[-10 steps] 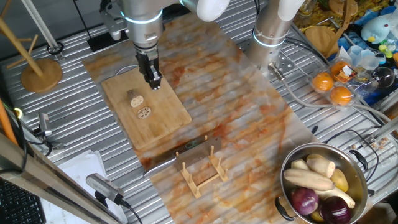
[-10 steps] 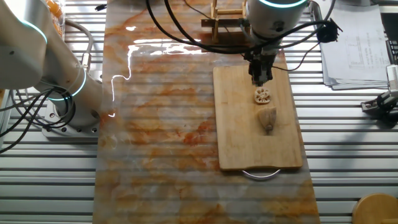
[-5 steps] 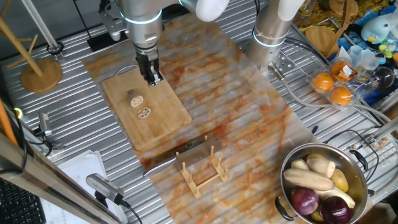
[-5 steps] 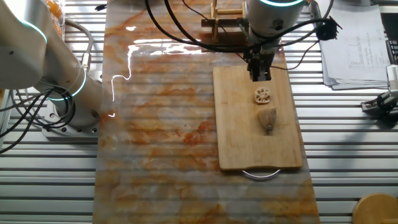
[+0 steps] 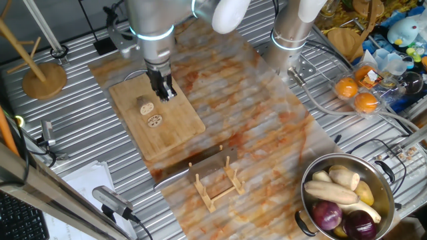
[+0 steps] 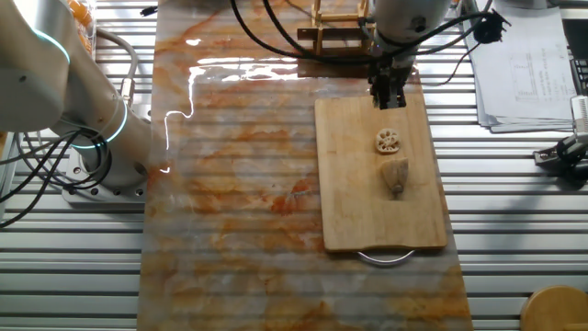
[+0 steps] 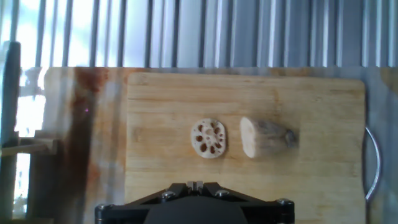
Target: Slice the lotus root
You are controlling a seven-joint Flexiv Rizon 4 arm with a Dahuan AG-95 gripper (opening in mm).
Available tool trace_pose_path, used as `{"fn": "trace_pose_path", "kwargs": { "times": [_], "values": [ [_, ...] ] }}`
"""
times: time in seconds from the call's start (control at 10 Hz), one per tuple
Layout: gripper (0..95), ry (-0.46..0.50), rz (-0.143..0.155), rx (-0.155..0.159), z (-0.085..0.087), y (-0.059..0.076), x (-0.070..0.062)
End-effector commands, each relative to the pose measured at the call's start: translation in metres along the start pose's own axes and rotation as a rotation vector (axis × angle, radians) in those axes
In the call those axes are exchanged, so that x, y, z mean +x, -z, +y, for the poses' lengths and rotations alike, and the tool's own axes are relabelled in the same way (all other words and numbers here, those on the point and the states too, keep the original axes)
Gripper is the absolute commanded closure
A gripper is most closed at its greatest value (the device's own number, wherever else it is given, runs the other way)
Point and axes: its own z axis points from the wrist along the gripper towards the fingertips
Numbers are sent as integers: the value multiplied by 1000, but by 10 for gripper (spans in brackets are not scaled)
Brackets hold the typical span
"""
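Fingertips are visible in hand view. Black two-finger gripper (image 5: 164, 93) is seen closed, empty, above the bamboo cutting board's (image 5: 180, 127) edge, clear of the tan lotus root chunk (image 7: 266, 137).

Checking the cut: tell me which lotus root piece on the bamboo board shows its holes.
The thin round beige slice, lying flat with its ring of dark holes facing up. The stubby tan-brown chunk beside it lies on its side.

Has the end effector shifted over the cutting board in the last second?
Yes. The end effector has drawn back from the lotus slice toward the cutting board edge nearest the wooden rack.
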Motion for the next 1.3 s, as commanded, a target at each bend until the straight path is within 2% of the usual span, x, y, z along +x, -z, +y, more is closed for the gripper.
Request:
{"fn": "trace_pose_path", "kwargs": {
  "times": [0.1, 0.3, 0.4, 0.6, 0.9, 1.0, 1.2, 1.3],
  "values": [
    [950, 54, 70, 18, 4, 3, -9],
    [950, 87, 113, 54, 9, 6, -28],
    [950, 88, 136, 55, 13, 8, -37],
    [950, 78, 166, 51, 15, 7, -44],
    [950, 61, 167, 48, 13, 5, -45],
    [950, 54, 167, 30, 13, 5, -45],
    [950, 105, 161, 8, 13, 5, -45],
    [950, 129, 171, 11, 13, 5, -45]
  ]
}}
